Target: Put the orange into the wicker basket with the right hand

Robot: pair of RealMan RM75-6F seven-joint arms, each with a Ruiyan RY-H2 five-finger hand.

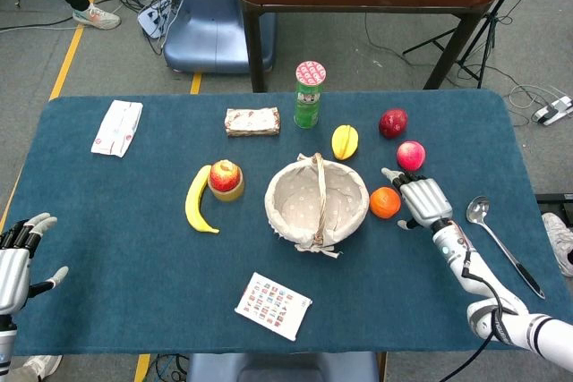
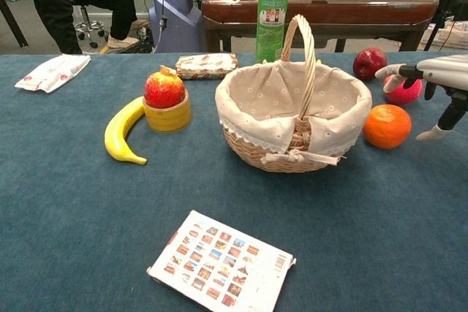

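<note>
The orange (image 1: 385, 202) (image 2: 387, 126) lies on the blue table just right of the wicker basket (image 1: 279, 218) (image 2: 248, 144), whose cloth-lined inside holds nothing. My right hand (image 1: 422, 201) (image 2: 431, 78) hovers open right beside the orange, fingers spread toward it, not touching it as far as I can tell. My left hand (image 1: 16, 257) hovers open at the table's near left edge, far from everything; the chest view does not show it.
A pink apple (image 1: 411, 155) and a dark red apple (image 1: 392, 123) sit behind the orange, a yellow fruit (image 1: 345, 141) and green can (image 1: 309, 94) behind the basket. A spoon (image 1: 498, 240) lies right of my right hand. Banana (image 1: 194, 201), apple on tape roll (image 1: 225, 179) and card (image 1: 273, 305) lie left.
</note>
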